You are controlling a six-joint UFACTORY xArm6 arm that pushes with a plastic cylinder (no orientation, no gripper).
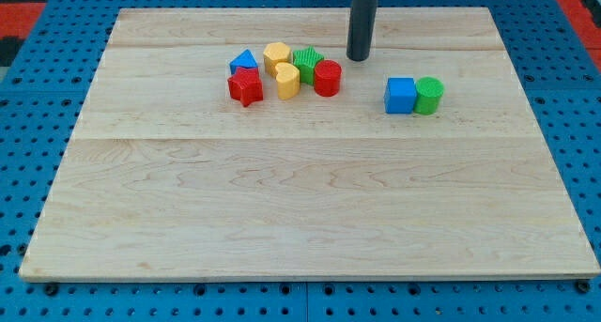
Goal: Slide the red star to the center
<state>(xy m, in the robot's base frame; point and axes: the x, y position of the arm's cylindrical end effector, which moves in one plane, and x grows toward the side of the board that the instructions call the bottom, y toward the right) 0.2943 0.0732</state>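
With no jaws to open, the tool's tip [360, 57], near the desk's top edge, should circle behind the red star [245, 87] and nudge it toward the bottom edge, clear of the yellow heart [286, 80].

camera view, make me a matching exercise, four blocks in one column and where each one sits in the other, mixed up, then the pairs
Blocks:
1. red star
2. blue cube
3. red cylinder
4. yellow heart

Places:
A. touching the green cylinder at the view's right
B. nearest my tip, below and to its left
C. between the red star and the red cylinder
D. just below the blue triangle

Pairs: 1-D, 2-A, 3-B, 4-C
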